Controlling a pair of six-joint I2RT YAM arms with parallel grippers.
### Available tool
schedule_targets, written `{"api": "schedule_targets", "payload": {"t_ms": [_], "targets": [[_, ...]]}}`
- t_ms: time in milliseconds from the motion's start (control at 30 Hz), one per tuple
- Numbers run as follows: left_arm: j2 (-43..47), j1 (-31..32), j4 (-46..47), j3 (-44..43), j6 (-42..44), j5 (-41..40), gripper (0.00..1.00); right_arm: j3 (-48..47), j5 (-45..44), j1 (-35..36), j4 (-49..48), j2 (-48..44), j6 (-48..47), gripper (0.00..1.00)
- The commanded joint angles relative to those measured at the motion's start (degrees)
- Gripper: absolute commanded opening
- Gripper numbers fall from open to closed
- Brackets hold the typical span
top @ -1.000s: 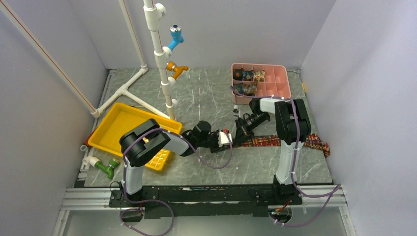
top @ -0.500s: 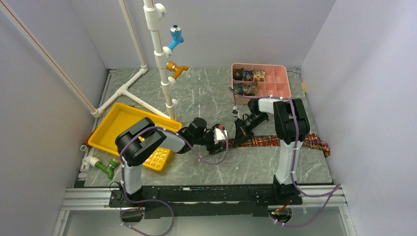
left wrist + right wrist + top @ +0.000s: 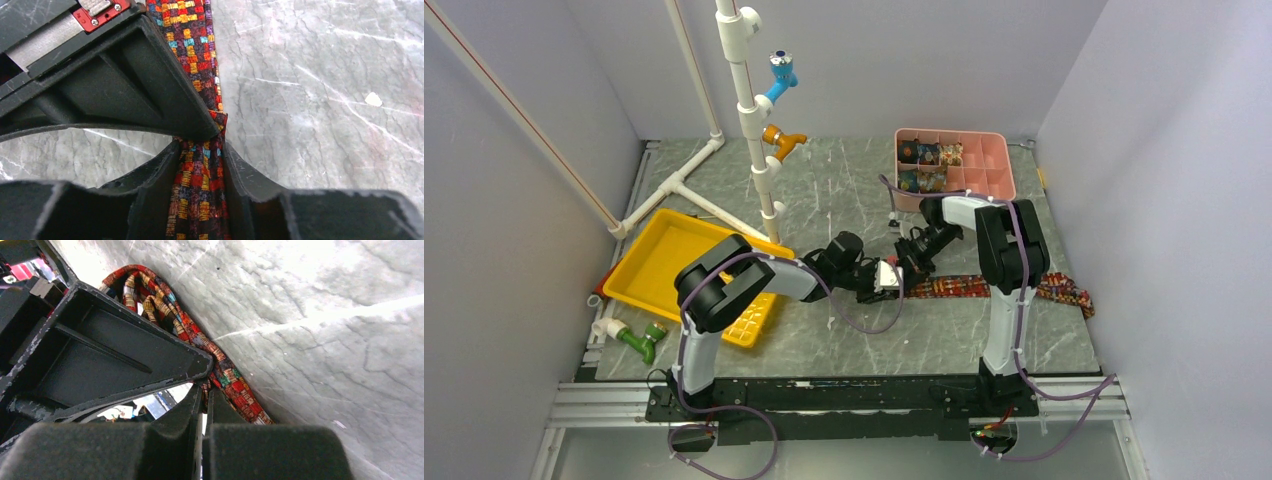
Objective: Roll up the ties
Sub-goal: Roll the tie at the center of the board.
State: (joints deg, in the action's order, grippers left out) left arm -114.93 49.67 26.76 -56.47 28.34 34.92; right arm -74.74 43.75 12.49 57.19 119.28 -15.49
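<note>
A long patterned tie point(image 3: 984, 288) in red, dark and gold lies as a flat strip across the table's right half. Its left end is gathered where both grippers meet. My left gripper point(image 3: 891, 280) is shut on the tie point(image 3: 200, 185), which fills the gap between its fingers. My right gripper point(image 3: 911, 262) is shut on a fold of the same tie point(image 3: 210, 347), its jaws almost touching. Each gripper's black body blocks part of the other's wrist view. Several rolled ties point(image 3: 929, 155) sit in the pink box.
A pink divided box point(image 3: 994, 165) stands at the back right. A yellow tray point(image 3: 649, 265) lies at the left. A white pipe stand point(image 3: 744, 100) with blue and orange fittings rises at the back centre. A green fitting point(image 3: 639, 340) lies near the left front.
My left gripper moved right, back toward the tie's end. My right gripper shifted slightly. The tie's left end has bunched between them.
</note>
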Motion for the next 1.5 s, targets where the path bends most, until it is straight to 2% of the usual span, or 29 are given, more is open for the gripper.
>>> {"api": "schedule_targets", "payload": {"t_ms": [0,67,200,333,467,667,733,867,967,1067,1267,1467], "targets": [[-1.2,-1.5,-16.9,4.2,5.3,0.0,0.35,-1.1,-3.2,0.3,-1.6,-0.1,-2.0,0.00],[-1.6,-2.3,-17.6,3.6,4.8,0.2,0.34,0.2,-4.0,1.0,-2.9,1.0,-1.7,0.00],[-1.7,-3.2,-20.1,2.5,6.2,4.5,0.44,0.5,-5.0,1.7,-5.4,3.1,-0.6,0.00],[-1.8,-3.3,-21.6,2.6,8.8,4.7,0.43,-2.3,-1.7,1.7,-2.5,2.6,-1.3,0.00],[-2.9,-3.3,-23.5,0.9,9.6,4.5,0.55,-4.1,0.5,1.9,-0.5,-0.2,-1.9,0.00],[-3.4,-3.5,-23.4,0.8,8.9,4.2,0.53,-4.2,-4.5,2.0,-1.9,2.2,-1.8,0.00],[-1.9,-4.5,-20.6,2.8,6.6,4.0,0.57,-3.0,-6.5,2.0,-2.9,3.2,-1.6,0.00],[5.2,-8.1,-6.5,11.6,-0.2,4.0,0.70,-0.6,-10.1,2.1,-5.5,5.1,-1.2,0.00],[7.7,-9.2,-1.0,15.1,-4.5,2.7,0.76,0.3,-11.5,2.0,-6.3,5.9,-1.1,0.00],[8.6,-9.2,2.6,16.8,-5.6,1.5,0.76,0.3,-12.1,2.1,-6.5,6.4,-1.0,0.00],[8.1,-9.2,8.4,16.4,-6.8,1.9,0.67,-0.1,-13.0,2.0,-6.6,7.3,-0.9,0.00],[8.7,-9.0,7.9,12.2,-7.5,3.6,0.56,-0.2,-13.4,2.0,-6.5,7.7,-1.3,0.00]]}}
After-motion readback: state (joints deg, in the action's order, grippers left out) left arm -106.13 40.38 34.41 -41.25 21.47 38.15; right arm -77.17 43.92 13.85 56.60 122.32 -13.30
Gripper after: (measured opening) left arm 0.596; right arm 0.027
